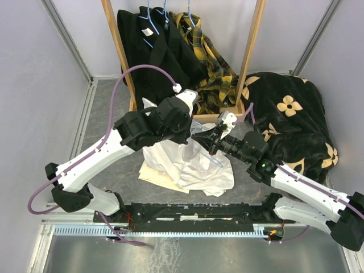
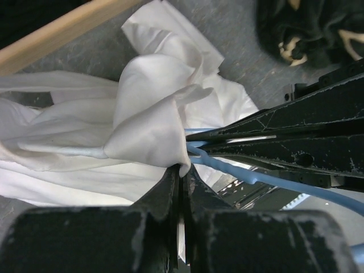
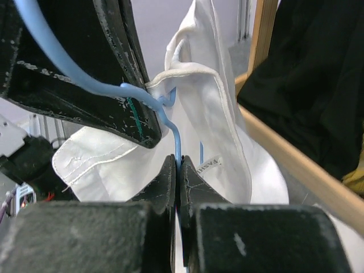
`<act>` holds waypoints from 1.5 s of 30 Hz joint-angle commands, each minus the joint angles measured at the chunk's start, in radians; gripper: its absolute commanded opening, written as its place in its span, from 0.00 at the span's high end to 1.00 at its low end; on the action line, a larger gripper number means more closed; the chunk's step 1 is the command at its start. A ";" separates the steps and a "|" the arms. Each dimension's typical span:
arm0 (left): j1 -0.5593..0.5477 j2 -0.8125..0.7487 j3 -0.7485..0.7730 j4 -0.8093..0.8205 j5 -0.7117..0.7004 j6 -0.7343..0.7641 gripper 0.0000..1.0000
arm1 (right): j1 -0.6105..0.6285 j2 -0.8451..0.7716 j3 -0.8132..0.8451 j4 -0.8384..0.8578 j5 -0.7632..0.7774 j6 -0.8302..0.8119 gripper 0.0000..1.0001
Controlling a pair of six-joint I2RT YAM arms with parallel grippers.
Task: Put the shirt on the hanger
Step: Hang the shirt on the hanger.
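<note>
The white shirt (image 1: 193, 162) lies bunched on the table between the arms. My left gripper (image 1: 193, 132) is shut on a fold of the shirt (image 2: 153, 131) near its collar and holds it up. The light-blue wire hanger (image 2: 273, 183) runs just past my left fingertips. My right gripper (image 1: 211, 143) is shut on the hanger (image 3: 177, 142) at its neck, right against the shirt's collar (image 3: 199, 96). The two grippers meet tip to tip above the cloth. Part of the hanger is hidden by the shirt and the grippers in the top view.
A wooden rack (image 1: 250, 51) at the back holds black garments (image 1: 156, 51) and a plaid shirt (image 1: 213, 62) on blue hangers. A black flowered blanket (image 1: 293, 122) lies at the right. A cream-yellow cloth (image 1: 156, 173) lies under the shirt.
</note>
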 commanded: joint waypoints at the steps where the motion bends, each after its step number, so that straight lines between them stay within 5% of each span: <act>1: -0.029 0.012 0.206 0.011 0.039 0.033 0.97 | 0.004 -0.058 0.104 0.139 0.047 -0.028 1.00; 6: -0.029 0.090 0.449 -0.070 0.028 0.072 0.97 | 0.005 -0.072 0.209 0.156 0.028 -0.013 1.00; 11: -0.030 0.057 0.411 -0.069 -0.040 0.076 0.97 | 0.004 -0.072 0.179 0.138 0.030 -0.010 0.99; 16: -0.029 -0.027 0.237 -0.073 -0.152 0.060 0.78 | 0.004 -0.096 0.047 0.225 0.064 0.039 1.00; 23: -0.029 -0.149 0.145 -0.034 -0.186 0.082 0.38 | 0.004 -0.071 0.001 0.302 0.085 0.106 1.00; 34: -0.029 -0.250 0.222 -0.007 -0.222 0.268 0.24 | 0.004 0.007 -0.094 0.654 0.091 0.208 1.00; 45: -0.030 -0.417 0.066 0.244 0.046 0.373 0.19 | 0.004 0.003 -0.050 0.500 0.089 0.200 1.00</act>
